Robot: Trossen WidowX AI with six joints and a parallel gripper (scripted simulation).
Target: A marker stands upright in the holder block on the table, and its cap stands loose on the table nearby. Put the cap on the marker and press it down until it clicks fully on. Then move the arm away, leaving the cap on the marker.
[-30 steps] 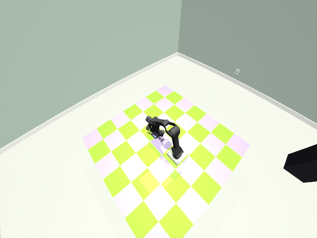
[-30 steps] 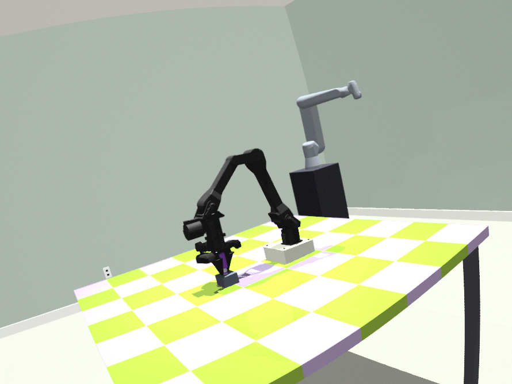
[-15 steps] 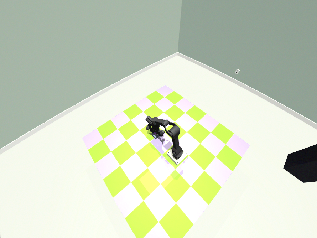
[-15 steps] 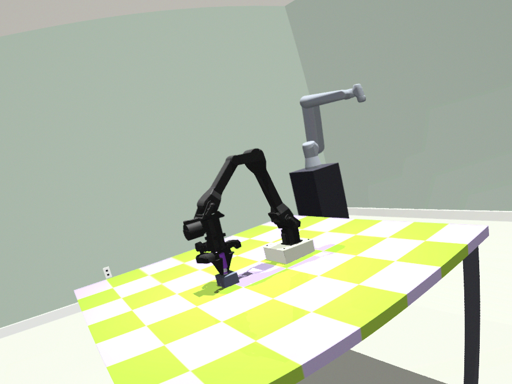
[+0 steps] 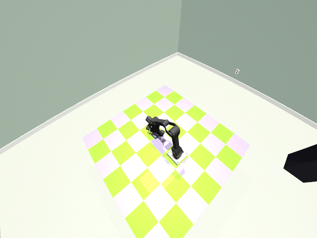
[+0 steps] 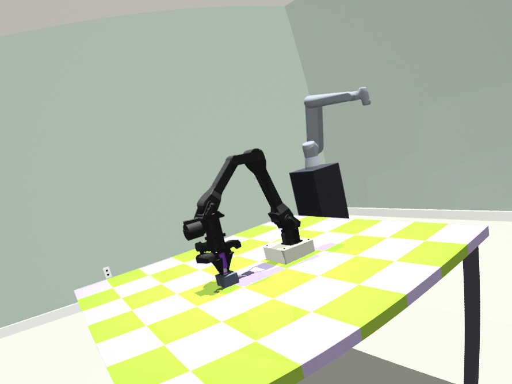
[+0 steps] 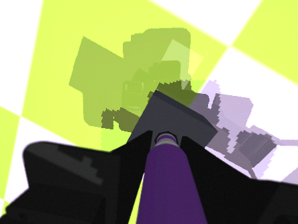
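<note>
Jaws: the gripper (image 7: 166, 142) points down and is clenched on the purple cap (image 7: 171, 181), one black finger (image 7: 137, 157) on each side of it, at lower centre of the wrist view.
Cap: a purple tube running from the bottom edge of the wrist view up to the centre; in the exterior view it shows as a short purple strip (image 6: 223, 261) between the fingers, left of centre.
Marker: only a pale ringed end (image 7: 166, 137) shows past the far end of the cap, in line with it, at the centre of the wrist view; whether the cap is fully seated I cannot tell.
Holder block: a dark grey block (image 7: 178, 119) directly beyond the cap's end; in the exterior view it sits on the table (image 6: 372, 285) right under the gripper (image 6: 223, 264), on a lime square beside a white one.
Shadows: dark green and lilac blotches spread over the squares around the block, in the upper half of the wrist view.
Arm: black, bent in a high arch (image 6: 248, 158) from a pale base plate (image 6: 289, 250) at centre down to the block at left of centre.
Top view: the arm (image 5: 171, 133) is small at the middle of the checked table; cap and marker are too small to tell.
Background: a grey arm (image 6: 318, 119) on a black box stands behind the table, upper right of the exterior view.
</note>
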